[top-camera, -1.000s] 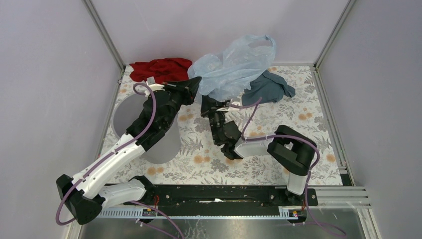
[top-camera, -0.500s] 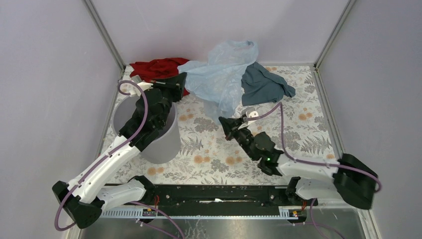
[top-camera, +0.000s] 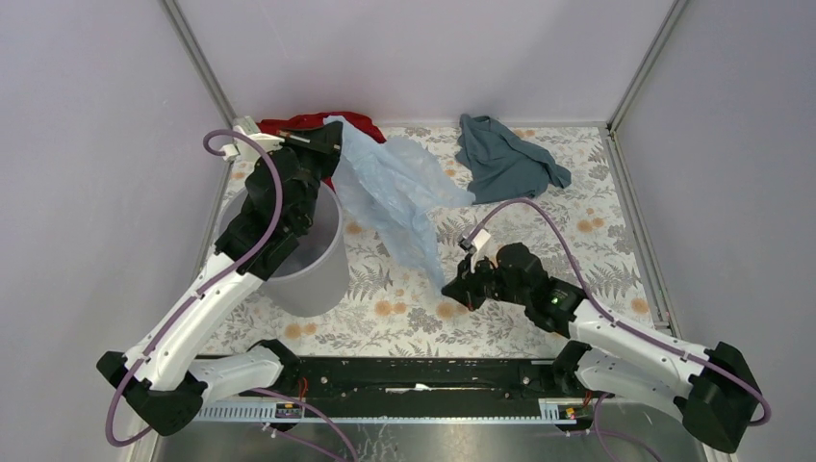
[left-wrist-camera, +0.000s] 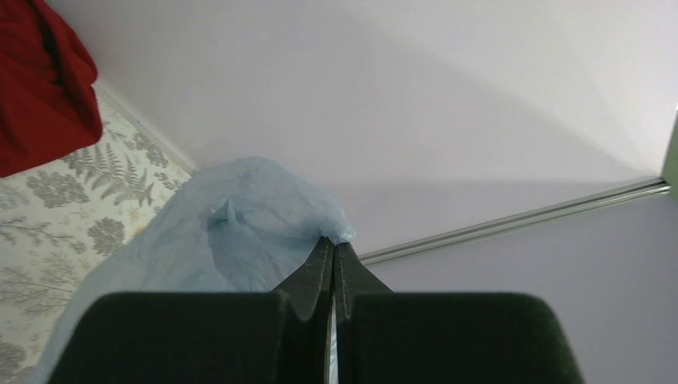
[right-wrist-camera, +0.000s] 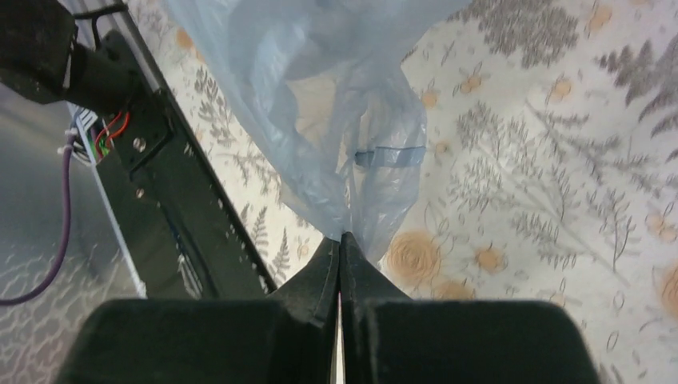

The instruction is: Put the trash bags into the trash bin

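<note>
The trash bag (top-camera: pixel 395 192), a thin pale blue film, hangs stretched in the air between my two grippers. My left gripper (top-camera: pixel 325 137) is shut on its upper end, above the far rim of the light grey trash bin (top-camera: pixel 322 274). In the left wrist view the closed gripper (left-wrist-camera: pixel 333 243) pinches the bag (left-wrist-camera: pixel 232 240). My right gripper (top-camera: pixel 450 287) is shut on the bag's lower end, low over the table right of the bin. In the right wrist view the closed gripper (right-wrist-camera: pixel 342 237) pinches the bag (right-wrist-camera: pixel 320 96). My left arm hides much of the bin's opening.
A red cloth (top-camera: pixel 303 123) lies at the back left behind the bin and also shows in the left wrist view (left-wrist-camera: pixel 40 80). A teal-blue cloth (top-camera: pixel 505 159) lies at the back right. The arms' black base rail (top-camera: pixel 423 375) runs along the near edge.
My left gripper carried the bag's top left and back over the bin. My right gripper drew toward the near edge with the lower end. The bag came off the teal cloth and now hangs stretched.
</note>
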`<state>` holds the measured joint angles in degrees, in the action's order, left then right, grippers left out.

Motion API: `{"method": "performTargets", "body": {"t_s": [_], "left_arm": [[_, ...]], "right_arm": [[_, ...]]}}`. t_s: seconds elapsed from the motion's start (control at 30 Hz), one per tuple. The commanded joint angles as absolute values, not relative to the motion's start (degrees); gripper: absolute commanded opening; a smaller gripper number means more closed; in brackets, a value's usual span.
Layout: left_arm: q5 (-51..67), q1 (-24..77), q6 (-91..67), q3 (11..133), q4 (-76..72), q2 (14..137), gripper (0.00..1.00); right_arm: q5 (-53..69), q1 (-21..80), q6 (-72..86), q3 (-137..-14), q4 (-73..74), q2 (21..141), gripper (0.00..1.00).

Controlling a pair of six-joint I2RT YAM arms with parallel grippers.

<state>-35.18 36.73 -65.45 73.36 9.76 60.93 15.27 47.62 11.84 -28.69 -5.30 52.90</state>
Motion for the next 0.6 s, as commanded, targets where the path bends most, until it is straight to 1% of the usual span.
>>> {"method": "performTargets", "body": {"t_s": [0.0, 0.1, 0.17, 0.23, 0.37, 0.5, 0.53, 0.57], "left_arm": [[-35.49, 35.95, -63.03, 74.68, 10.03, 60.69, 0.00], [-33.81, 35.85, -63.58, 73.85, 9.43, 60.74, 0.00], [-31.86, 35.46, -62.39, 74.34, 9.36, 61.45, 0.00], [-27.47, 35.13, -58.57, 76.11, 9.11, 63.71, 0.00], [-13.04, 34.89, -49.90, 82.41, 11.36, 70.80, 0.00], [3.02, 34.89, -47.06, 86.39, 14.26, 77.67, 0.00], [6.40, 34.86, -46.18, 86.80, 15.11, 79.28, 0.02], [9.75, 34.81, -45.16, 87.44, 15.84, 80.78, 0.10]], "right_arm": [[17.88, 47.32, 13.89, -31.79, 5.84, 47.39, 0.00], [16.95, 47.37, 14.16, -31.95, 4.77, 42.28, 0.00], [18.74, 47.37, 13.50, -32.48, 4.15, 39.71, 0.00], [21.61, 47.35, 12.23, -33.58, 4.57, 37.82, 0.00], [28.92, 47.37, 10.81, -37.69, 6.42, 36.10, 0.00], [27.57, 47.37, 9.17, -43.73, 11.75, 35.26, 0.00], [26.27, 47.32, 9.14, -45.94, 14.12, 35.42, 0.00], [24.87, 47.37, 9.25, -48.35, 16.64, 35.83, 0.00]]}}
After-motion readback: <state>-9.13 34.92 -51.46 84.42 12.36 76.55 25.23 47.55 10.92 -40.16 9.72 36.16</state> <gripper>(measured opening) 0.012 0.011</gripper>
